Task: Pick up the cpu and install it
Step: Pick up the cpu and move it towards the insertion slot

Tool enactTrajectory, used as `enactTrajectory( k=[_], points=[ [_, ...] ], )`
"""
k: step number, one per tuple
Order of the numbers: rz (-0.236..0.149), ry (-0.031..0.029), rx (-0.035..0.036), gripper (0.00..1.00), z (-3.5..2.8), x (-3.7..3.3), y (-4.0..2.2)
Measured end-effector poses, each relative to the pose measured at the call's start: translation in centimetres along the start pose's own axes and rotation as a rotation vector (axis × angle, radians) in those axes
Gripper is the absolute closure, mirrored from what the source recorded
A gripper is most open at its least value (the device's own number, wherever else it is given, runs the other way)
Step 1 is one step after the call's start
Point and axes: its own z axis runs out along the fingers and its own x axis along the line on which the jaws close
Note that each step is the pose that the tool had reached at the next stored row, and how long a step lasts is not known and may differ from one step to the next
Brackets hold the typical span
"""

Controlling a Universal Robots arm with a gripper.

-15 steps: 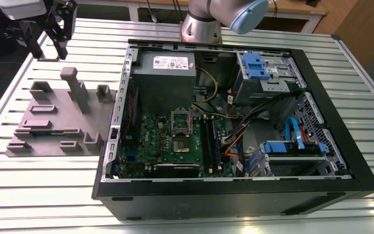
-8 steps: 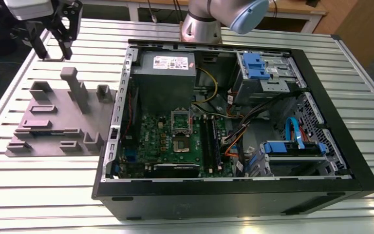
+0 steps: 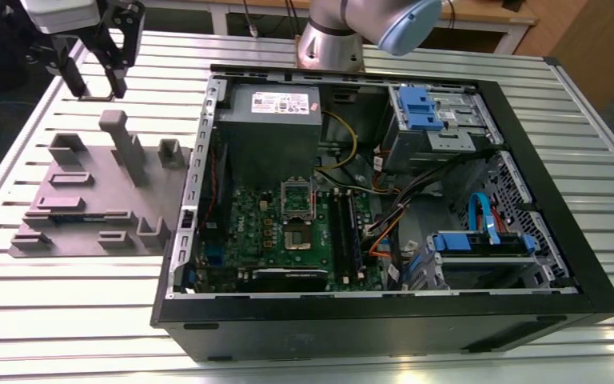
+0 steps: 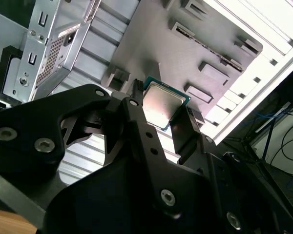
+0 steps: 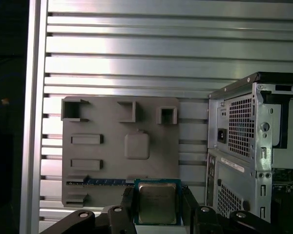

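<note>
**Fig. The cpu (image 5: 157,202) clamped in the gripper (image 5: 157,205) above the grey fixture plate (image 5: 107,161).**
The chip sits between the two fingers, pinched by opposite edges with its metal top toward both wrist cameras, a hold that probably spares its underside contacts. In the exterior view the gripper (image 3: 96,84) hangs over the slatted bench (image 3: 73,320) near its far corner at the exterior view's left. It is well apart from the open computer case (image 3: 392,320), laid on its side so the motherboard socket (image 3: 297,210) faces up.
</note>
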Motion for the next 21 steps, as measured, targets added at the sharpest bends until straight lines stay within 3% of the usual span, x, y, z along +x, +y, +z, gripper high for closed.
enactTrajectory(
  k=[15, 21],
  points=[
    [0.000, 0.0000, 0.0000, 0.53, -0.03, -1.83, -0.04],
    [0.000, 0.0000, 0.0000, 0.53, -0.03, -1.89, -0.04]
  ],
)
